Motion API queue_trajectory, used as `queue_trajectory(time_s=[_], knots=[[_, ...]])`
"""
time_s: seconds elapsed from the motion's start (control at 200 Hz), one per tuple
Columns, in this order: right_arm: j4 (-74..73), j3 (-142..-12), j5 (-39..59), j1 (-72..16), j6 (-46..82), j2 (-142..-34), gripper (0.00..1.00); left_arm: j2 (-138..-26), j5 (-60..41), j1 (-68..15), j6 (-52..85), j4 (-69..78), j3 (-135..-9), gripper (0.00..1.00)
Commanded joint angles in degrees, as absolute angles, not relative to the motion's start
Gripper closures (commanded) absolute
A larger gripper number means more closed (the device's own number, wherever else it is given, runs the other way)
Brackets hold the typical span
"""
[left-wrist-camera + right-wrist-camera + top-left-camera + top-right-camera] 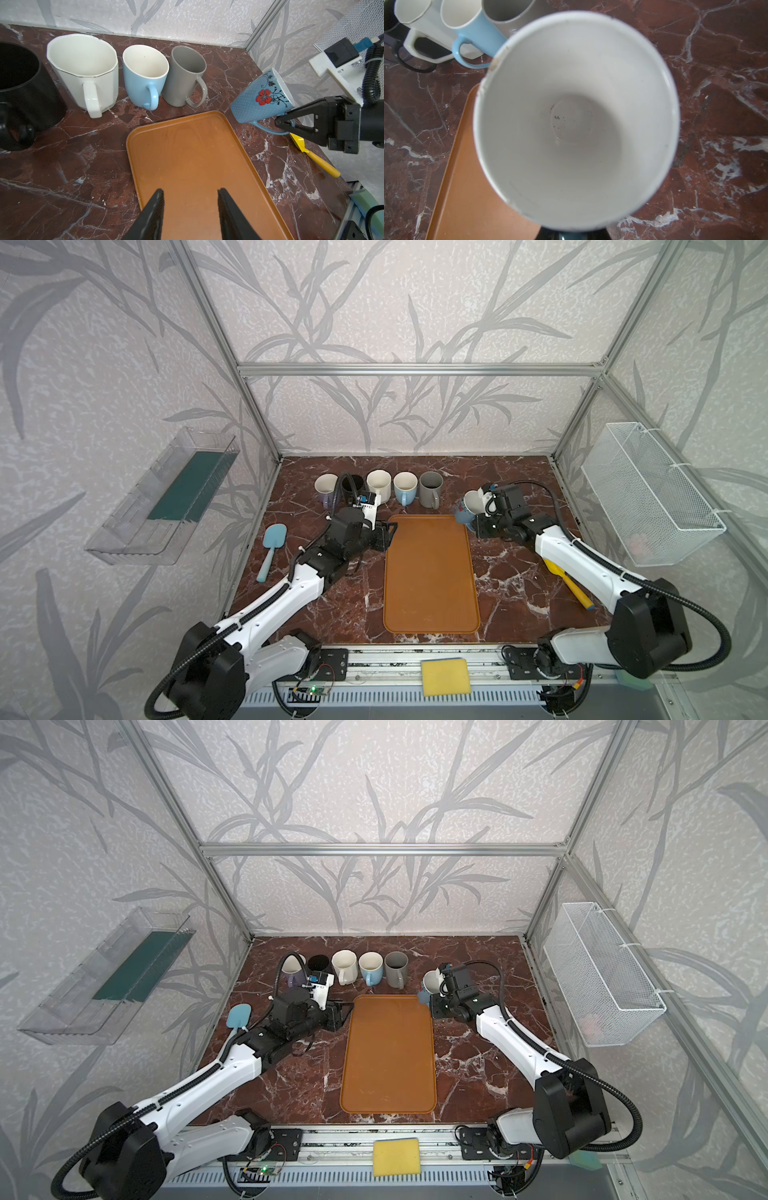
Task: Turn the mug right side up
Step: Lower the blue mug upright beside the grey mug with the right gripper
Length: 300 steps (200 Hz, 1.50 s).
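Dark-red marble table (pixel 519 572), leaf-print walls (pixel 374 302), alu frame (pixel 415 369) round it.

Mug (pixel 259 99) (blue, red flower on the side) is right of centre in both top views (pixel 467 508), just off the tray's upper-right corner. It's tilted, not upright. In the left wrist view the base points lower left and the rim upper right. Its white inside faces the right wrist cam (pixel 571 116) and fills most of that frame. Looks lifted off the table, tho contact can't be ruled out.

R gripper (pixel 280 122) is clamped on the mug's handle, coming in from the right of frame.

Tray (pixel 430 580), orange, lies mid-table. L gripper (pixel 190 192) hangs over the tray's upper-left corner in the top views (pixel 388 533), jaws apart, holding nothing.

Row of upright mugs along the table's upper edge, left to right in a top view:
- lilac mug (pixel 326 487)
- black mug (pixel 352 485) (half hidden here)
- white mug (pixel 379 484)
- pale-blue mug (pixel 405 487)
- grey mug (pixel 430 489), closest to the held mug but apart from it

Handles face the bottom of the frame.

Blue spatula (pixel 270 549) lies at the table's left edge. Yellow spatula (pixel 575 589) lies at the right, partly hidden. Sponge (pixel 444 676), yellow, sits on the rail at bottom centre. Clear bin (pixel 166 497) is on the left wall, wire basket (pixel 652 493) on the right wall.
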<state>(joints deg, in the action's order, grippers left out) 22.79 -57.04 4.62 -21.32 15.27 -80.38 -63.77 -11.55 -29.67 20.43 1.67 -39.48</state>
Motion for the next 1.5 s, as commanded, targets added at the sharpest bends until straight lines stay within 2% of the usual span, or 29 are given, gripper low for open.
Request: queue_trajectory(time_s=[0.0, 0.66, 1.494], knots=[[23.05, -61.83, 2.27, -20.92, 12.77, -82.25, 1.0, -63.29, -10.43, -30.02, 19.34, 1.22, -39.16, 0.55], [28.49, -79.56, -0.96, -19.82, 11.18, -100.24, 1.0, -61.46, -8.39, -30.66, 17.29, -0.59, -39.12, 0.56], [33.91, -90.82, -0.24, -19.25, 10.74, -110.51, 1.0, -59.0, -6.04, -30.85, 16.89, -2.99, -37.45, 0.56]])
